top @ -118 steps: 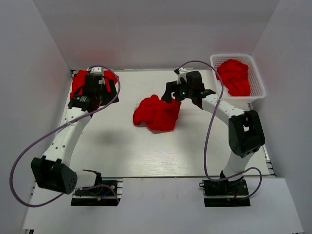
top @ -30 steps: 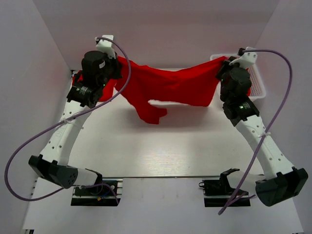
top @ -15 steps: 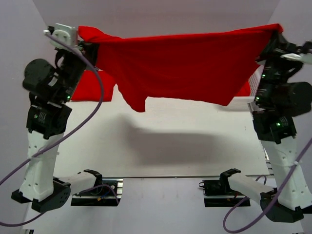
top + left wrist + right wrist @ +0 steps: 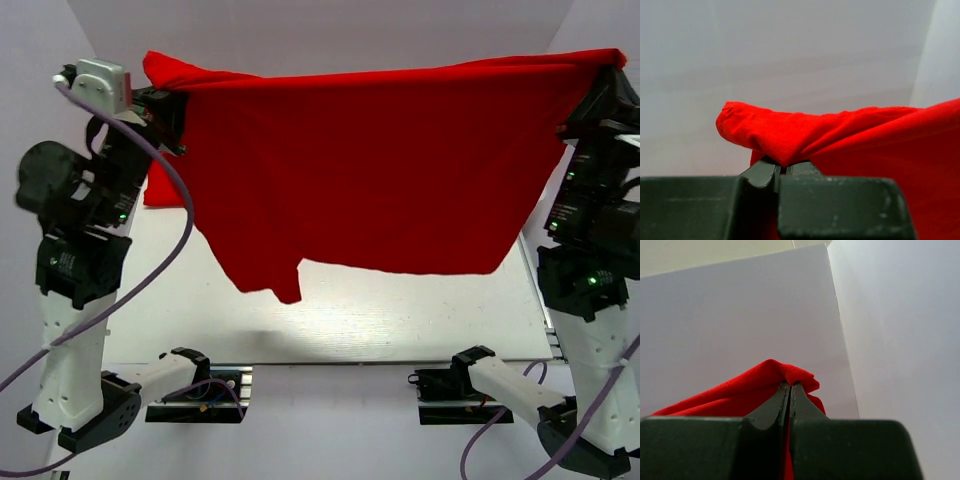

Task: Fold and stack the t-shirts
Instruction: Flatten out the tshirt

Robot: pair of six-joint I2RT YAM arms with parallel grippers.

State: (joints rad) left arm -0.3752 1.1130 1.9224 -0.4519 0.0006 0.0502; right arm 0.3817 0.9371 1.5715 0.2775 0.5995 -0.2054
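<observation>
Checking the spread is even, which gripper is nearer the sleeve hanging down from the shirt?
Left. The left gripper pinches the t-shirt corner above and left of the dangling sleeve; the right gripper holds the far opposite corner.

**A:** so where's the plain bright red short-sleeved t-shirt of soft fabric (image 4: 380,170) at?

**B:** up in the air, stretched wide by its two top corners and hanging free like a curtain. One sleeve (image 4: 272,278) droops lowest, bottom left. A second patch of red fabric (image 4: 160,190) peeks out far left, mostly hidden.
</observation>
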